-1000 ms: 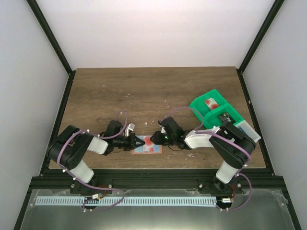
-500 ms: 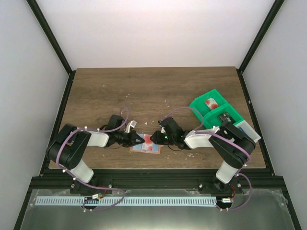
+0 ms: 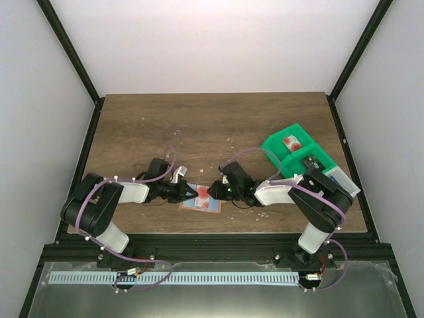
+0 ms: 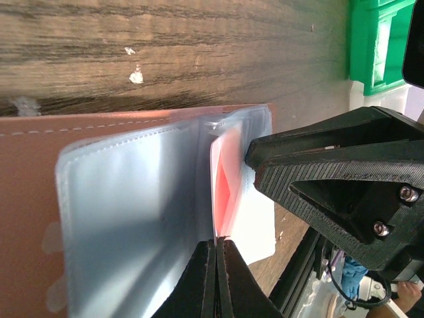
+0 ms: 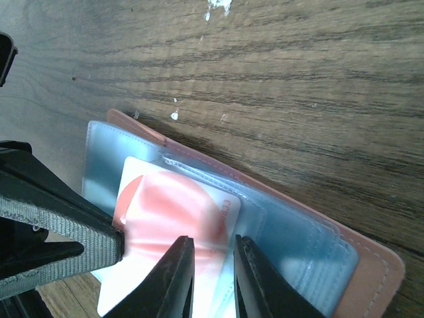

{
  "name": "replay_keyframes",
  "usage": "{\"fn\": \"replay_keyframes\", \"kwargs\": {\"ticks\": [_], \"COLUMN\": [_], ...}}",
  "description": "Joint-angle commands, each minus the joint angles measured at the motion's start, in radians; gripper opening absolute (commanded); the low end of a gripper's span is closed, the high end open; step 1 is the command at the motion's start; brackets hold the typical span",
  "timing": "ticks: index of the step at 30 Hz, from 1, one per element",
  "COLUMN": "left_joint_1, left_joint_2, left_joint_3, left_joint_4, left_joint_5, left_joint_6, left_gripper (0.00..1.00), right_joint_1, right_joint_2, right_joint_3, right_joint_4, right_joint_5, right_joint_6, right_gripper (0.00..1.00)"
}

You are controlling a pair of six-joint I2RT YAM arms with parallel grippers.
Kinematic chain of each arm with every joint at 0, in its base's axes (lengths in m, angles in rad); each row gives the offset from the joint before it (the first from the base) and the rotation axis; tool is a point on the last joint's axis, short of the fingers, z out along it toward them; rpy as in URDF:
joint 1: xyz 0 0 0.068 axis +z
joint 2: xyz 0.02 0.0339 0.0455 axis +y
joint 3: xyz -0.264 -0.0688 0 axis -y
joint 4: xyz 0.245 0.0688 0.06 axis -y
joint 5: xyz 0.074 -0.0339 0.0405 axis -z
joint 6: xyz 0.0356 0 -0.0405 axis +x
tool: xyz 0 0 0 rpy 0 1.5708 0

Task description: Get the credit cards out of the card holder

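- Contact is concentrated close to the near edge of the surface (image 3: 165, 126), where the card holder (image 3: 199, 207) is laid open and flat between the two arms, its light blue lining turned upward.
- The red and white card (image 4: 228, 179) is seen partly out of its clear pocket. Its free edge is clenched by the left tool (image 4: 216, 248), presumably so that it can be drawn sideways out of the sleeve.
- The right tool (image 5: 212, 255) is set down over the same card from the opposite side. A narrow gap is seen between its fingers, and whether anything is pinched cannot be told. It is judged to be placed there so that the holder is pinned and not dragged along.
- Farther off to the right, the green tray (image 3: 311, 159) is seen with a second card (image 3: 290, 142) lying in one compartment.
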Motion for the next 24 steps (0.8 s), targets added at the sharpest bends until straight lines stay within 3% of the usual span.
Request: {"fn": "replay_keyframes", "kwargs": {"ticks": [1, 9, 15, 17, 24], "left_joint_1": [0.028, 0.028, 0.028, 0.028, 0.028], "left_joint_2": [-0.033, -0.015, 0.031, 0.056, 0.116], "left_joint_3": [-0.016, -0.038, -0.145, -0.175, -0.225], "left_joint_4": [-0.044, 0.008, 0.355, 0.481, 0.698], "left_joint_5": [-0.099, -0.039, 0.105, 0.118, 0.152], "left_joint_6": [0.008, -0.01, -0.235, -0.288, -0.397], "left_gripper": [0.0, 0.0, 0.0, 0.0, 0.0], "right_joint_1": [-0.011, -0.013, -0.018, -0.036, -0.063], "right_joint_2": [0.044, 0.027, -0.115, -0.116, -0.057], "right_joint_3": [-0.048, -0.04, -0.082, -0.096, -0.161], "right_joint_4": [-0.167, -0.152, -0.061, -0.033, 0.215], "right_joint_5": [0.085, 0.064, -0.035, -0.09, -0.278], "right_joint_6": [-0.024, -0.033, -0.023, -0.014, 0.065], "right_gripper": [0.2, 0.19, 0.21, 0.21, 0.22]}}
